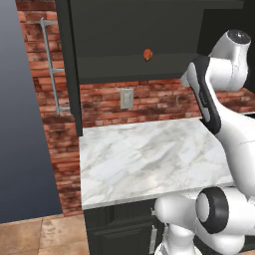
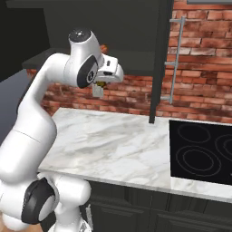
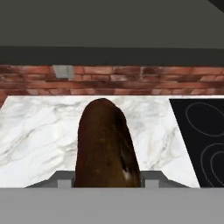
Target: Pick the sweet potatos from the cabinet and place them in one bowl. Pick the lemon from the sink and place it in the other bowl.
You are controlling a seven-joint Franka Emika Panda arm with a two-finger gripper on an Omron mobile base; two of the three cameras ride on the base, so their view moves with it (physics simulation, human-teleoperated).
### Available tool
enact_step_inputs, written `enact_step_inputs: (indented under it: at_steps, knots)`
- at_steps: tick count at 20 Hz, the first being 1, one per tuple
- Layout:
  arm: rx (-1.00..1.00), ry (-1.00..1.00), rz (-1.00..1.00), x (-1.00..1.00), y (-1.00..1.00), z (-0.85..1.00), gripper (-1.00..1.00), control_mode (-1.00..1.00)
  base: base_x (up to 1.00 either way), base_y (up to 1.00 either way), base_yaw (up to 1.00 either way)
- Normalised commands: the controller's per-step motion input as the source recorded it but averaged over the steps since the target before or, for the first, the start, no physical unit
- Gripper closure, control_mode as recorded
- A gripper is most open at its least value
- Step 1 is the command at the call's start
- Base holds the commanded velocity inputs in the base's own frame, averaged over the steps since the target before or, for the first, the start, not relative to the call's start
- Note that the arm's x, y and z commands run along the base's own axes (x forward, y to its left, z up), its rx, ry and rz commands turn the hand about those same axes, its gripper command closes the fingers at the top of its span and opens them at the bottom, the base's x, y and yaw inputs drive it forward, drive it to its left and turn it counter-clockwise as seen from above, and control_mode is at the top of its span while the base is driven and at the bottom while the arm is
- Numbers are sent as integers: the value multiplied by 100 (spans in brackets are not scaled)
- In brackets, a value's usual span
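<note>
My gripper (image 3: 107, 180) is shut on a sweet potato (image 3: 106, 144), a dark brown oval tuber that stands up between the fingers in the hand view. In the right base view the gripper (image 2: 100, 84) hangs above the marble counter (image 2: 108, 145), just below the open cabinet (image 2: 131, 27). Another sweet potato (image 1: 148, 54), orange-brown, lies on the cabinet's inner shelf (image 1: 124, 67) and peeks out behind the arm as the sweet potato (image 2: 104, 47) in the right base view. The lemon, the sink and both bowls are out of view.
The cabinet door (image 2: 159, 59) stands open with its silver bar handle (image 2: 174, 59) over the counter's right part. A black cooktop (image 2: 201, 154) lies to the right. A wall outlet (image 1: 126, 98) sits on the brick backsplash. A grey panel (image 1: 20, 124) bounds the left.
</note>
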Motion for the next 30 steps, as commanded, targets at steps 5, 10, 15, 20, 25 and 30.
enact_step_inputs:
  at_steps: [5,10,15,20,25,30]
  knots:
    - [0,19,0,-52,19,0,100,-100,0,0,0]
    - [0,10,0,-47,9,0,100,-100,0,0,0]
    - [0,12,0,-41,26,0,100,-100,0,0,0]
    - [0,13,0,-52,33,-10,100,-100,0,0,0]
    - [0,7,0,-32,39,-13,100,-100,0,0,0]
    - [0,0,0,-29,12,-25,100,-100,0,0,0]
